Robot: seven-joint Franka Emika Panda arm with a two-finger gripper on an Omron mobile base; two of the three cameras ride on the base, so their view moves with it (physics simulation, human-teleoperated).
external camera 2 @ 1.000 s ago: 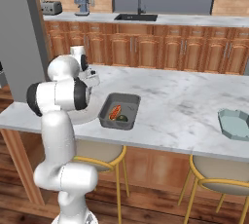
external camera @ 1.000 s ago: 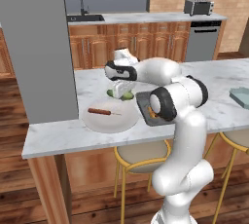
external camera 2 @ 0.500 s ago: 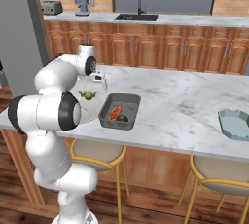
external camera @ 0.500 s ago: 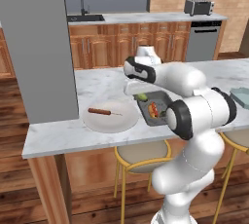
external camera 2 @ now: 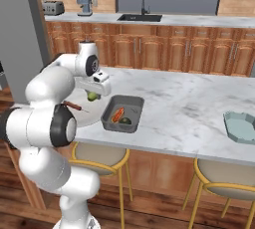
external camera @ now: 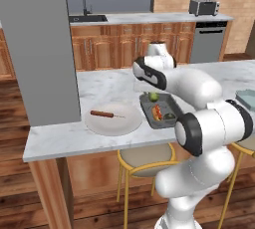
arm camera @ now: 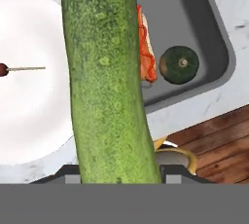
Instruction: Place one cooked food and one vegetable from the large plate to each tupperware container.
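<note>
Left base view gives you a white marble surface before wooden cabinets, large plate beside dark grey container, jaws partly closed on a cucumber, fingertips hidden.

— What's on the white marble island counter from where I'm steering?

— Beneath the gripper, the dark grey rectangular container with a broad rim sits on it; to the gripper's left, close beside that container, lies the wide round off-white plate.

— Anything further off?

— The pale blue-grey translucent container, well apart on the gripper's right.
</note>
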